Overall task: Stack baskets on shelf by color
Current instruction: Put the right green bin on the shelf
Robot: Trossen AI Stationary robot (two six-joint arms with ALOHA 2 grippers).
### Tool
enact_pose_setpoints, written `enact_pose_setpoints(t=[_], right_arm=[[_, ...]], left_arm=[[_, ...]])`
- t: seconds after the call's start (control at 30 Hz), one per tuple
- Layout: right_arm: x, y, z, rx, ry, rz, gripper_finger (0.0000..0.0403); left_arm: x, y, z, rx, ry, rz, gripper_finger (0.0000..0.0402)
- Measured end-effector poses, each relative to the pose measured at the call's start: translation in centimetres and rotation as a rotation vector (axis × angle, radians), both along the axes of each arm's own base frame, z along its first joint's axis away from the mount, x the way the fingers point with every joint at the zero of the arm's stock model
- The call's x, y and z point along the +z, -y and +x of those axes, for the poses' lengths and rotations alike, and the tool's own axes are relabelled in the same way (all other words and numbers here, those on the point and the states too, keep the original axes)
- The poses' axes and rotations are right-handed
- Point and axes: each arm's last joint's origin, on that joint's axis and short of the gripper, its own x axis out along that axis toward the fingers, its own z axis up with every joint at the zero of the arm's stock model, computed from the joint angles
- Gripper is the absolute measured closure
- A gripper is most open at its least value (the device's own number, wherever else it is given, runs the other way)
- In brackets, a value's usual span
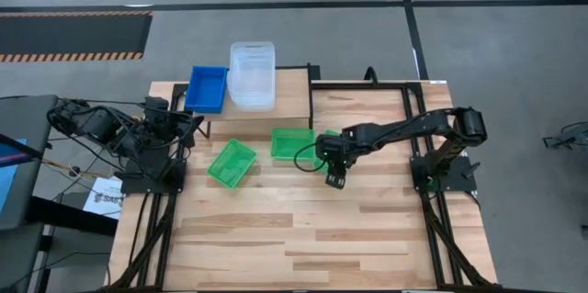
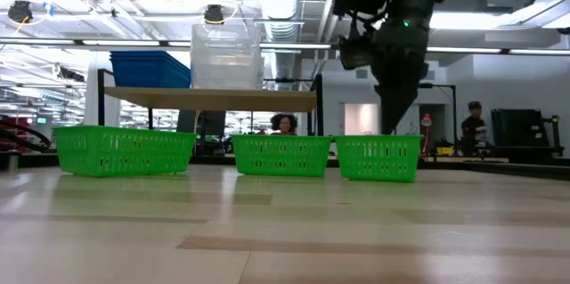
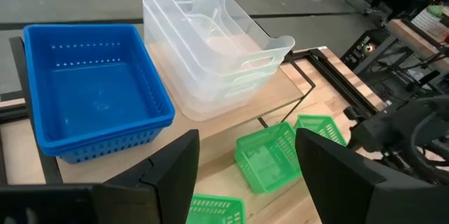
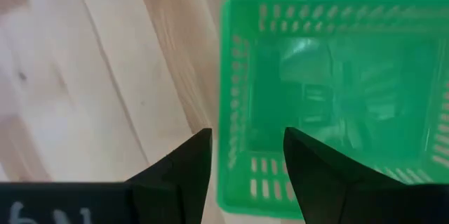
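Note:
On the shelf [image 1: 292, 86] stand a nested stack of blue baskets [image 1: 207, 88] and a nested stack of clear baskets [image 1: 252, 74]. Three green baskets rest on the table in front of it: left [image 1: 231, 163], middle [image 1: 294, 143], and right [image 2: 380, 158], which my right arm mostly hides in the high view. My right gripper [image 2: 396, 122] hangs open just above the right green basket [image 4: 337, 90], pointing steeply down. Its fingers stand on either side of one rim [image 4: 228, 112] without touching. My left gripper [image 3: 245, 175] waits open, raised at the table's left, facing the shelf.
The shelf's black legs [image 2: 318, 110] stand just behind the green baskets. Bare wooden table [image 1: 303, 238] stretches toward the near edge. Black frame rails [image 1: 409, 118] run along the table's right side. People show in the room beyond the table [image 2: 472, 119].

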Motion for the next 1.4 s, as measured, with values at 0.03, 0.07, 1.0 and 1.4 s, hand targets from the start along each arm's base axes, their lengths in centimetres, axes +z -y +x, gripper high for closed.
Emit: enact_pose_setpoints(t=[0.03, 0.07, 1.0, 1.4], right_arm=[[-0.3, 0.0, -0.1, -0.001, 0.003, 0.000, 0.0204], [-0.5, 0.0, -0.1, -0.003, 0.013, 0.001, 0.0204], [1.4, -2.3, -0.8, 0.086, -0.176, -0.005, 0.0398], [16.0, 6.6, 1.5, 0.100, 0.268, -0.516, 0.0401]], left_arm=[[0.0, 0.0, 0.0, -0.001, -0.001, 0.001, 0.0177], [0.0, 0.0, 0.0, -0.002, -0.003, 0.003, 0.0177], [0.0, 0.0, 0.0, 0.004, 0.005, -0.002, 0.0178], [0.0, 0.0, 0.0, 0.008, 0.004, 0.011, 0.0178]])
